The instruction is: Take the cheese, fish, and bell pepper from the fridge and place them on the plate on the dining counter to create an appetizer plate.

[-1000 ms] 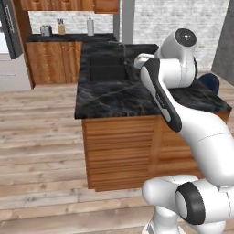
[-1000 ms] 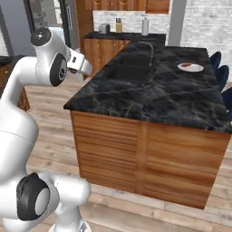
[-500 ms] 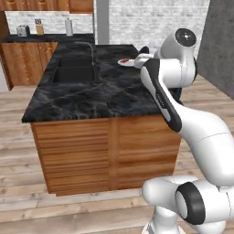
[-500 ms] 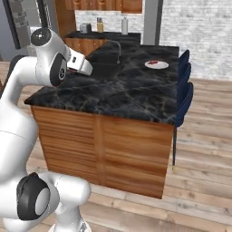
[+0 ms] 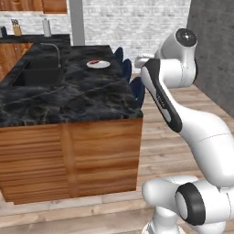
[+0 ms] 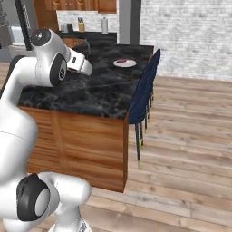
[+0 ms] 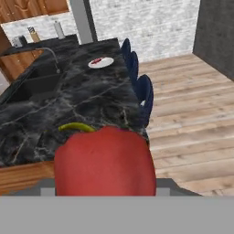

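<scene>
Red pepper (image 7: 104, 162) with a yellow-green stem; black, pale-veined worktop (image 5: 68, 98) on brown wood; white plate (image 5: 98, 64); blue chairs (image 6: 144, 90).

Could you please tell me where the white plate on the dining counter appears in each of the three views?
Left base view: the plate lies upper left of centre, near the counter's far right edge.
Right base view: the plate lies upper centre, near that same edge.
Hand view: the plate lies upper left of centre, beyond the bell pepper.
Shared landmark: the blue chairs beside the counter's right edge.
</scene>
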Available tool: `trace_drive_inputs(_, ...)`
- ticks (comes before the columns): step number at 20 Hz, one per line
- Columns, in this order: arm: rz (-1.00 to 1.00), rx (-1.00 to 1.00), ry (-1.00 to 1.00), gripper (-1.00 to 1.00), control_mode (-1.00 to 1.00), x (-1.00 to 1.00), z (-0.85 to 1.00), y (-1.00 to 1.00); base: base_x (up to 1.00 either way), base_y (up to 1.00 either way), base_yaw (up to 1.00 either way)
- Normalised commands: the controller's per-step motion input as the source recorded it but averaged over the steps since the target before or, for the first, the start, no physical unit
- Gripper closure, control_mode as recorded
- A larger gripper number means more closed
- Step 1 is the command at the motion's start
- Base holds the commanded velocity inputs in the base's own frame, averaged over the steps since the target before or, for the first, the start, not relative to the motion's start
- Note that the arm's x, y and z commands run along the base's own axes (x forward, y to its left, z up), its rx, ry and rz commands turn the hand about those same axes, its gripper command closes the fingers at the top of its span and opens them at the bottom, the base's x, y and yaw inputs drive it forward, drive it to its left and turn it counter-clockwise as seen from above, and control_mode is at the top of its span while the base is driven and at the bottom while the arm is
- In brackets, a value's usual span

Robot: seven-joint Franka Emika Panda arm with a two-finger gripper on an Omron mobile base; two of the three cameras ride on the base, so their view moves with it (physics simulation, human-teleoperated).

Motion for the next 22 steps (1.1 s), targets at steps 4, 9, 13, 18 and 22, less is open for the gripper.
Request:
trace_drive_inputs(4,0.00,0.00,0.00,1.00,1.00,0.00,0.00,0.00,0.63,-1.00,0.00)
trace_drive_inputs(9,0.00,0.00,0.00,1.00,1.00,0.00,0.00,0.00,0.87,-1.00,0.00)
trace_drive_inputs(13,0.00,0.00,0.00,1.00,1.00,0.00,0.00,0.00,0.68,-1.00,0.00)
trace_drive_inputs(18,0.00,0.00,0.00,1.00,1.00,0.00,0.00,0.00,0.70,-1.00,0.01)
trace_drive_inputs(22,0.00,0.00,0.00,1.00,1.00,0.00,0.00,0.00,0.86,-0.99,0.29)
